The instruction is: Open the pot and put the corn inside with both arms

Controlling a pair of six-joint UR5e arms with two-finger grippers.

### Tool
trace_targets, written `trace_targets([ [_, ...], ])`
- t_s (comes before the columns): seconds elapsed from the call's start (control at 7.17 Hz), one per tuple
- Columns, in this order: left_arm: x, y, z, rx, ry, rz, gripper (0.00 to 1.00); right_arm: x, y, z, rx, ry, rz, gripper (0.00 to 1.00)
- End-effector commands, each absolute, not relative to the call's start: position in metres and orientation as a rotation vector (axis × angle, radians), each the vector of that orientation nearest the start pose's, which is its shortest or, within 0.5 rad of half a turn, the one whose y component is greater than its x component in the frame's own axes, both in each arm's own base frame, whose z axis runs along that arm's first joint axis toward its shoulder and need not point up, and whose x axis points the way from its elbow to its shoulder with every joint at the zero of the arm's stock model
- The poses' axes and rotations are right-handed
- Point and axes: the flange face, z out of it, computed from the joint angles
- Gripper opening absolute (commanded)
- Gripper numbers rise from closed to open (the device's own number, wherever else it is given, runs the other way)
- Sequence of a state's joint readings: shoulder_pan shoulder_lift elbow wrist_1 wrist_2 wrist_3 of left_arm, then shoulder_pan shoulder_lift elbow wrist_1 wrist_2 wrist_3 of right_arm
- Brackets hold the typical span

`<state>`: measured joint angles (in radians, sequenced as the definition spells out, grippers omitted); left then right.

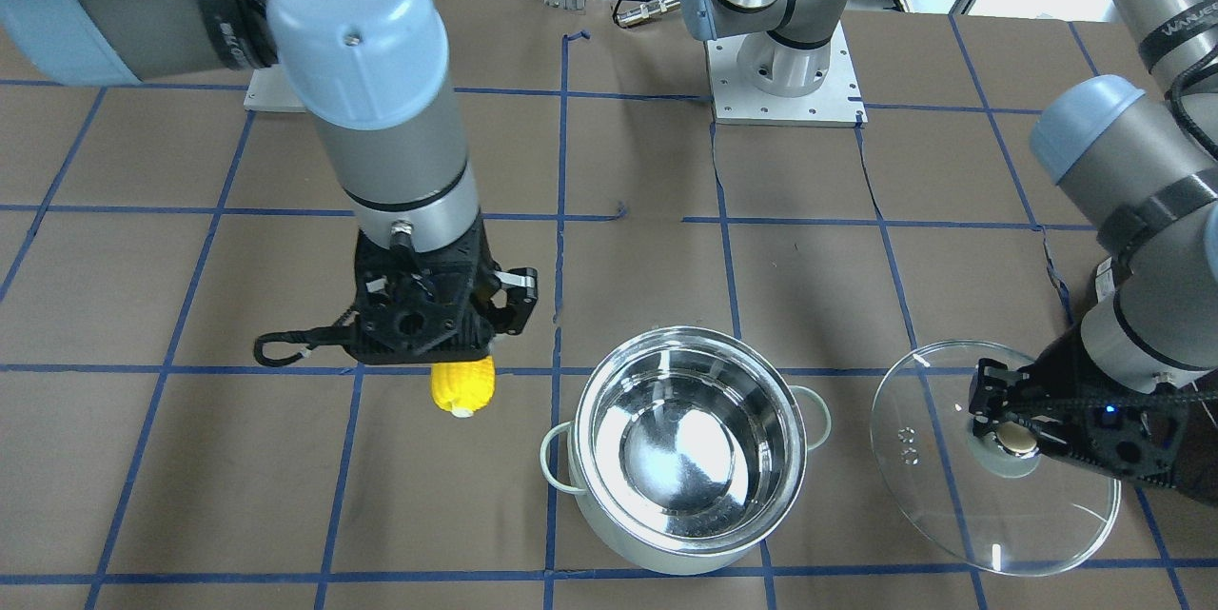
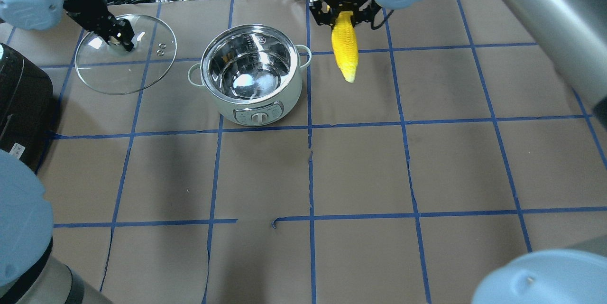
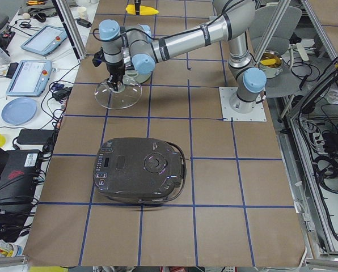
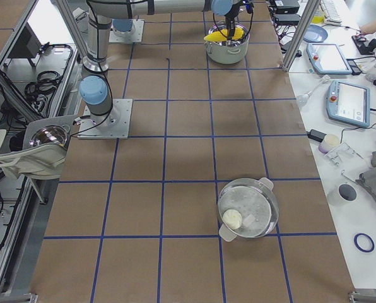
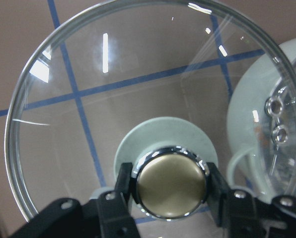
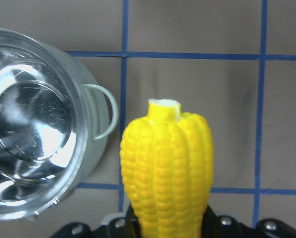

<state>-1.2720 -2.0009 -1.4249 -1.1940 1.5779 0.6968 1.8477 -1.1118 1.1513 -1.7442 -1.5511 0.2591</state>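
Observation:
The pot (image 2: 258, 105) stands open and empty on the brown table; it also shows in the front view (image 1: 609, 520). My left gripper (image 1: 1009, 439) is shut on the knob of the clear glass lid (image 1: 913, 458) and holds it about level, off to the pot's side. The left wrist view shows the fingers (image 5: 125, 181) clamped on the knob, over the lid (image 5: 113, 99). My right gripper (image 2: 344, 14) is shut on the yellow corn (image 2: 344, 48), which hangs about level above the table on the pot's other side. In the right wrist view the corn (image 6: 165, 163) is next to the pot (image 6: 34, 148).
A dark rounded appliance (image 2: 19, 100) sits at the table's left end, also in the left exterior view (image 3: 140, 170). A second open steel pot (image 4: 248, 208) stands at the table's right end. Blue tape lines grid the table. Cables and tablets lie beyond the far edge.

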Motion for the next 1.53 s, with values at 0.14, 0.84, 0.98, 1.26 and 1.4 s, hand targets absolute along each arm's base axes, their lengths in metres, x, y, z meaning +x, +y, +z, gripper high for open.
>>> trace_targets([
  [0.14,0.091,-0.603,0.260,0.672,3.004,-0.222,0.00,0.429,-0.659,0.411,0.095,2.990,-0.268,0.24],
  [0.84,0.105,-0.577,0.219,0.615,3.123,-0.185,1.00,0.494,-0.665,0.320,0.068,2.962,-0.293,0.25],
  [0.98,0.100,-0.579,0.232,0.622,3.102,-0.216,1.00,0.495,-0.667,0.314,0.067,2.957,-0.305,0.28],
  [1.26,0.093,-0.599,0.307,0.653,3.074,-0.249,1.00,0.497,-0.671,0.302,0.062,2.951,-0.319,0.32],
  [1.4,0.087,-0.610,0.358,0.680,3.081,-0.227,1.00,0.496,-0.670,0.296,0.061,2.958,-0.309,0.35],
])
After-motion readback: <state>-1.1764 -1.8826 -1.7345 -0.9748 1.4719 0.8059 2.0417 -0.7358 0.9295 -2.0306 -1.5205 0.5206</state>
